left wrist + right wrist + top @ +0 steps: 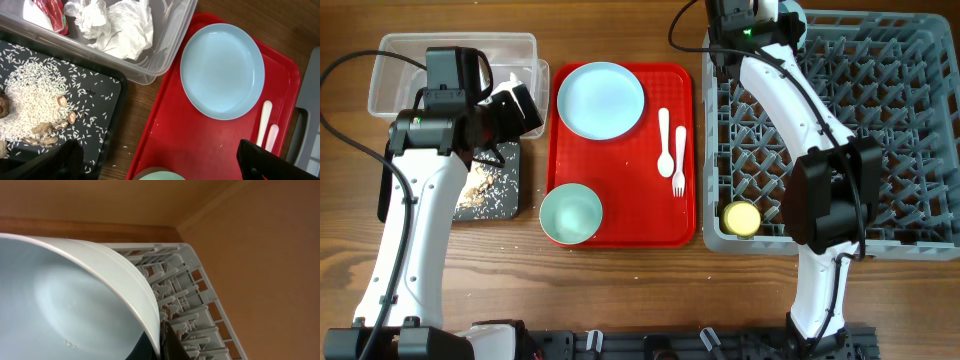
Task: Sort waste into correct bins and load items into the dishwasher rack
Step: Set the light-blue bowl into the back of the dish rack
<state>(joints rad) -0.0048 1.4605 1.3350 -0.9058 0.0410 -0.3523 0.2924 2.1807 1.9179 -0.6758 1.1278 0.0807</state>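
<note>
Pale blue bowl (60, 300) is in hand: the right gripper (160, 347) is clamped on its rim, one dark finger (171, 342) showing against the outer wall, above a corner of the dishwasher rack (197, 297). Step judged: loading the bowl into the rack. The bowl is tipped on edge, hollow facing lower left in the right wrist view, rim sweeping diagonally. Being round, it has no long axis, only the rim plane. The next move calls for lowering that rim between peg rows, then releasing. Left gripper (157, 152) hangs spread and empty beside the red tray (165, 125).
</note>
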